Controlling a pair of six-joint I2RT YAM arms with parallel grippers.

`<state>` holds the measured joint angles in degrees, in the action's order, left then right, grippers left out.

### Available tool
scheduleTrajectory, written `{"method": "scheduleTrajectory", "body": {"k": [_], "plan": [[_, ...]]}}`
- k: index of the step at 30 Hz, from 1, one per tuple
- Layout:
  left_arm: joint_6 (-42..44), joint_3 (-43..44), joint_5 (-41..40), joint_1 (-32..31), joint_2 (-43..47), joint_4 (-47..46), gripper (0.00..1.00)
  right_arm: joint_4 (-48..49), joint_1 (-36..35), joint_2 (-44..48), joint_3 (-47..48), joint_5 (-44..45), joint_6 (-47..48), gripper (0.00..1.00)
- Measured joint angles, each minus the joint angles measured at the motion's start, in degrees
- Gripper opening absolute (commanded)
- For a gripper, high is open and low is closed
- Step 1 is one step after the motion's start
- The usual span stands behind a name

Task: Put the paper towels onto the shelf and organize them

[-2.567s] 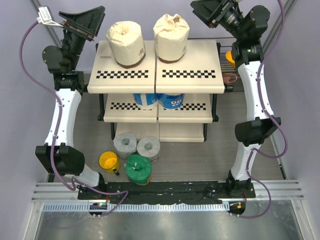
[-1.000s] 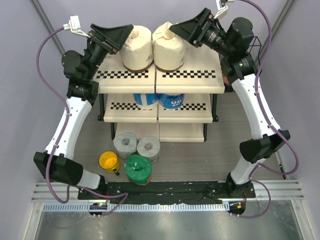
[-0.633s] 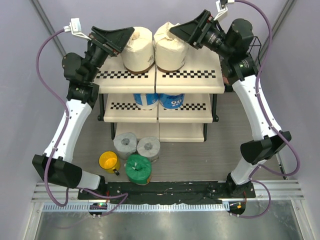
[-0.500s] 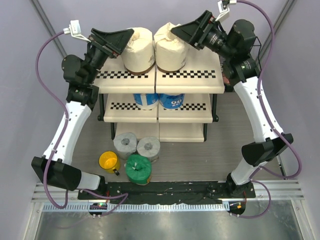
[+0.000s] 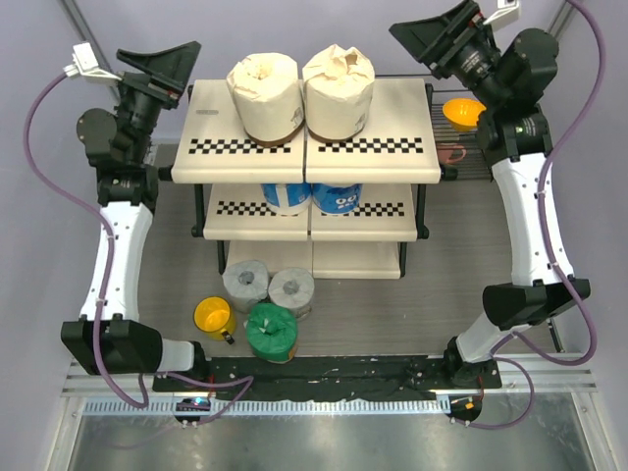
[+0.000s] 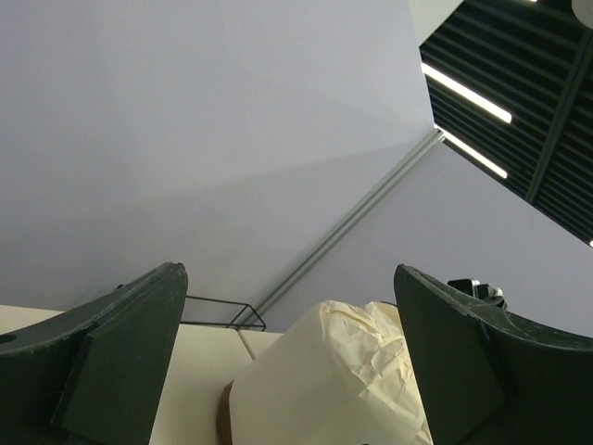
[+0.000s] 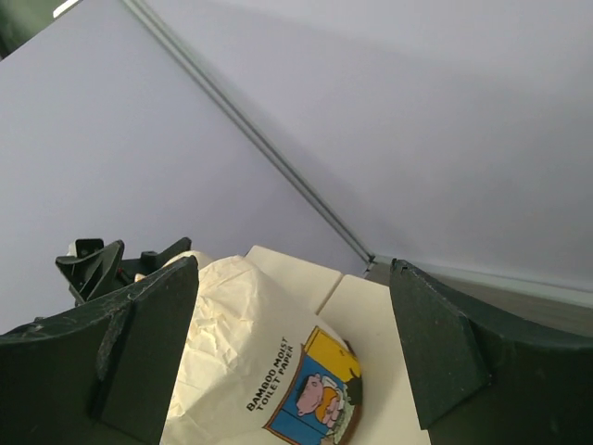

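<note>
1. Left hand (image 5: 165,61): fingers spread wide, empty, off the left end of the shelf (image 5: 392,110), toward the far-left corner of the bench (image 5: 442,294).
2. Right hand (image 5: 439,37): fingers spread wide, empty, toward the far-right corner.
3. Two cream rolls (image 5: 263,96) side by side on the top board; blue-and-white rolls (image 5: 287,197) on the middle tier.
4. Grey rolls (image 5: 245,285) and green roll (image 5: 271,332) on the bench, toward the near edge.
</note>
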<state>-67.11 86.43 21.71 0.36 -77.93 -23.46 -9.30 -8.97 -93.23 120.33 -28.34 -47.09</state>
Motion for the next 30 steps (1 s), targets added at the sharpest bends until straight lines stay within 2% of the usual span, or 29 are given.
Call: {"method": "scheduleTrajectory", "body": {"k": [4, 7, 9, 13, 18, 20, 23, 30], "plan": [[-2.0, -0.4, 0.8, 4.5, 0.8, -0.3, 1.00, -0.6, 3.0, 1.6, -0.7, 0.9, 0.4, 0.89], [-2.7, -2.6, 1.4, 7.4, 4.6, 1.4, 1.00, -3.5, 4.1, 5.5, -2.4, 2.8, 2.8, 0.89], [-2.6, -4.9, 1.4, 8.9, 9.0, 4.4, 1.00, -5.2, 4.1, 10.0, -5.6, 4.7, 4.3, 0.90], [-0.6, -12.5, 0.9, 9.9, 22.8, 12.2, 1.00, -8.6, 4.1, 26.3, -17.6, 9.2, 7.1, 0.90], [6.6, -14.2, 0.3, 8.7, 35.5, 26.0, 1.00, -12.4, 4.0, 40.3, -22.8, 10.4, 9.4, 0.89], [10.7, -14.2, -1.4, 6.1, 38.7, 32.1, 1.00, -13.8, 4.0, 44.1, -24.9, 9.7, 9.7, 0.89], [14.4, -15.6, -3.5, 2.9, 40.9, 38.9, 1.00, -16.8, 4.0, 46.7, -28.3, 8.0, 9.9, 0.89], [18.1, -27.5, -8.2, -3.4, 47.2, 52.2, 1.00, -28.1, 4.0, 46.9, -39.0, 1.5, 10.2, 0.89]]}}
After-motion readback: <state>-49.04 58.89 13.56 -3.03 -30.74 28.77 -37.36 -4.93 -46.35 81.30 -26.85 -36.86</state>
